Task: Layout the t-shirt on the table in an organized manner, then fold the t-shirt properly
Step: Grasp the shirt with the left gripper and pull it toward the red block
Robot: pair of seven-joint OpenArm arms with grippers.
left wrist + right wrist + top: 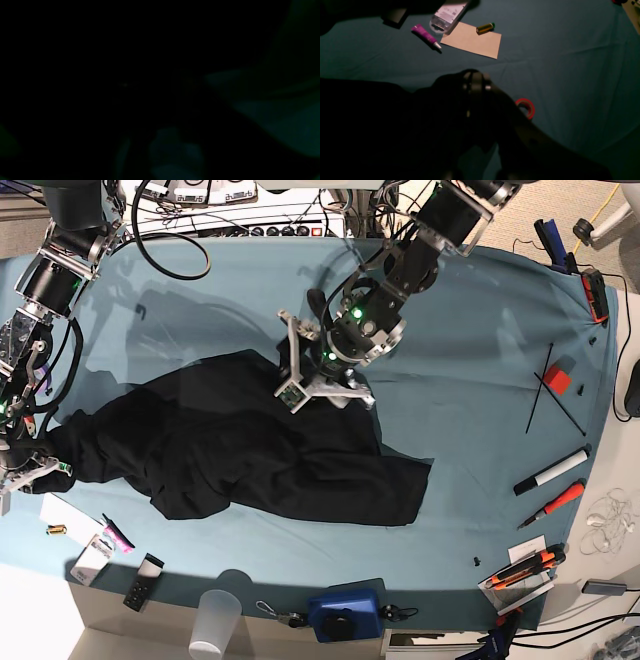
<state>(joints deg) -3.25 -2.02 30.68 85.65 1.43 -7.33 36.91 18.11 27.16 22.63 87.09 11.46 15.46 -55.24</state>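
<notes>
Black cloth fills the lower half of the right wrist view: the t-shirt (382, 120), bunched around the right gripper (476, 86), whose jaws are clenched on a fold of it. Beyond it on the teal table (570, 75) lie a red tape roll (526, 107), a tan card (473, 40), a small battery (485, 28) on the card's far edge, a purple tube (426, 36) and a clear packet (447, 16).

From the base view the shirt (250, 450) lies crumpled across the middle of the table (480, 350), spread from the left edge toward the centre, with one flap reaching right. No print shows; only black fabric. The right gripper (28, 470) sits at the shirt's left end, by the table's edge. The left gripper (310, 380) is raised at the shirt's upper edge near the table's centre; whether its jaws are released or pinching cloth I cannot tell, since the left wrist view is almost wholly dark.

Along the right side lie a marker (552, 471), a red pen (550, 505) and a red block (557, 380). Near the front edge stand a clear cup (215, 620) and a blue device (345, 615).
</notes>
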